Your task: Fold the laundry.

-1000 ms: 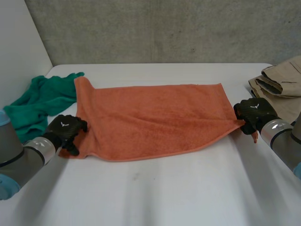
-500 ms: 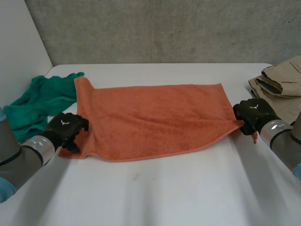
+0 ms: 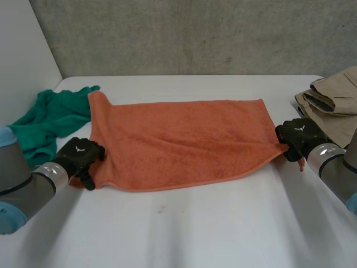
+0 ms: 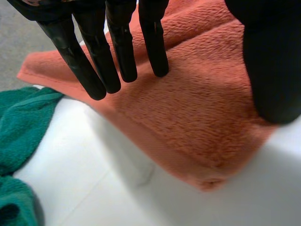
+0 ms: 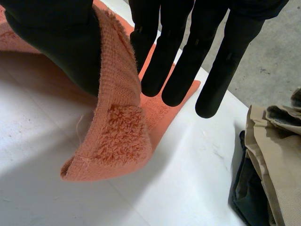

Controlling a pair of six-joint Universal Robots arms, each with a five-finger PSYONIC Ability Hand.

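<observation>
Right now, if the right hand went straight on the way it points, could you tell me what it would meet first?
The orange towel: the right hand pinches its near right corner and seems to point across it, so it would likely push into the cloth itself.

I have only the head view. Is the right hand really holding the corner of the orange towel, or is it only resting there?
Observer: It is holding it. In its wrist view, the right hand pinches the hem at the corner of the orange towel between its thumb and straight fingers.
Operator: And the left hand, does it grip its corner too?
Observer: No. Its fingers are straight above the towel, and that corner lies on the table under the palm.
Operator: Is the beige garment alone there?
Observer: No, a dark garment shows beneath its edge.
</observation>
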